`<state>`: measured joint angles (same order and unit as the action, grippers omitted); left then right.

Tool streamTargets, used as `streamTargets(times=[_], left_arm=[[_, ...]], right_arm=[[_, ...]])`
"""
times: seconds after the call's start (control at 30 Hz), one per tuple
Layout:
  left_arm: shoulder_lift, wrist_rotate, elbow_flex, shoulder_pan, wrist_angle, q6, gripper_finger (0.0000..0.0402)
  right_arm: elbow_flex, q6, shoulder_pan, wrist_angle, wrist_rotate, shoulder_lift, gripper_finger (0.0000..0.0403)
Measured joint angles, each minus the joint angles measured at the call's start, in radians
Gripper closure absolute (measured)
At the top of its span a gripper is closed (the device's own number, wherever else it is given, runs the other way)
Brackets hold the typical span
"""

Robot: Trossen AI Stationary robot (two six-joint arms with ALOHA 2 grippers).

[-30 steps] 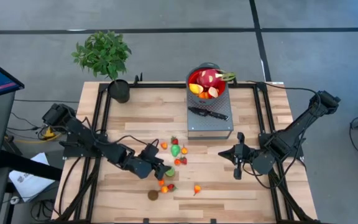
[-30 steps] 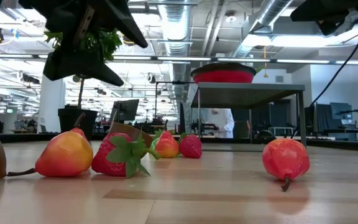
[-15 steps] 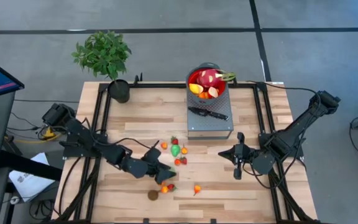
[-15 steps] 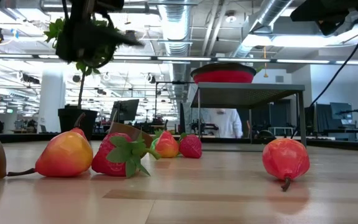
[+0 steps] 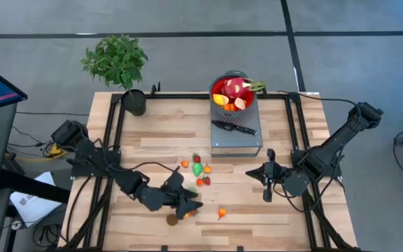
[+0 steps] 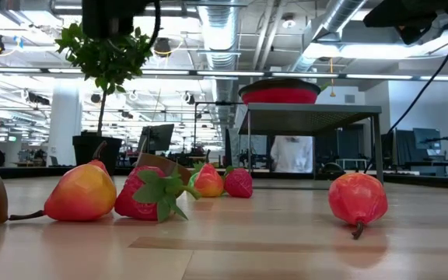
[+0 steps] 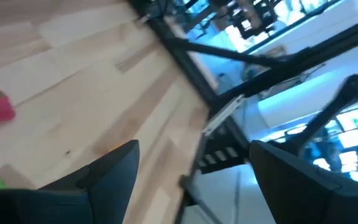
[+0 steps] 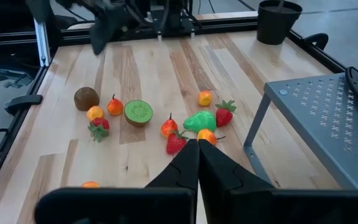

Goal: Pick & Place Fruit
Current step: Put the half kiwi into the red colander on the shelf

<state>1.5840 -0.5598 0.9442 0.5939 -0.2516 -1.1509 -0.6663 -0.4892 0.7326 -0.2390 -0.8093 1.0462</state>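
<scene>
Several small toy fruits (image 8: 166, 121) lie loose on the wooden table (image 5: 145, 143) near its middle: strawberries, pears, oranges, a green half kiwi (image 8: 138, 112) and a brown fruit (image 8: 86, 98). More fruit, including the pink-red dragon fruit (image 5: 234, 87), sits in the red bowl (image 5: 219, 89) on a grey stand. My left gripper (image 5: 193, 204) hovers open above the near end of the fruit cluster; nothing is between its fingers (image 7: 194, 149). My right gripper (image 5: 250, 173) hangs shut to the right of the fruits (image 8: 197, 144), holding nothing.
The grey perforated stand (image 5: 236, 136) at the far middle carries the bowl and a black-handled knife (image 5: 235, 128). A potted plant (image 5: 121, 66) stands at the far left corner. A black frame rail (image 5: 114, 126) borders the table. One red fruit (image 6: 358, 198) lies apart near the front.
My left gripper has risen and moved toward the table's near edge and a little right, tipping up from pointing downward toward nearly level. It has stayed open with nothing in it. The fruits have not moved.
</scene>
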Motion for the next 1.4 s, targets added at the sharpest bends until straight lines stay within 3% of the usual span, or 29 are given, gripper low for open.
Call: streamTargets(times=[0.27, 0.73, 0.93, 1.27, 1.4], left_arm=[[0.035, 0.094, -0.009, -0.052, 0.136, -0.01, 0.0102], [0.036, 0.103, -0.009, -0.085, 0.332, 0.048, 0.0102], [0.035, 0.174, -0.011, -0.09, 0.335, 0.047, 0.0102], [0.035, 0.184, -0.119, -0.09, 0.341, -0.115, 0.0101], [0.035, 0.178, -0.123, -0.092, 0.336, -0.107, 0.0101]], right_arm=[[0.0, 0.001, 0.0, -0.01, 0.0, 0.0, 0.0403], [0.0, 0.001, -0.003, -0.016, 0.0, 0.0, 0.0403], [0.0, 0.001, -0.003, -0.016, 0.0, 0.0, 0.0403], [0.0, 0.001, -0.003, -0.016, -0.001, 0.0, 0.0403], [0.0, 0.002, -0.003, -0.018, -0.001, 0.0, 0.0403]])
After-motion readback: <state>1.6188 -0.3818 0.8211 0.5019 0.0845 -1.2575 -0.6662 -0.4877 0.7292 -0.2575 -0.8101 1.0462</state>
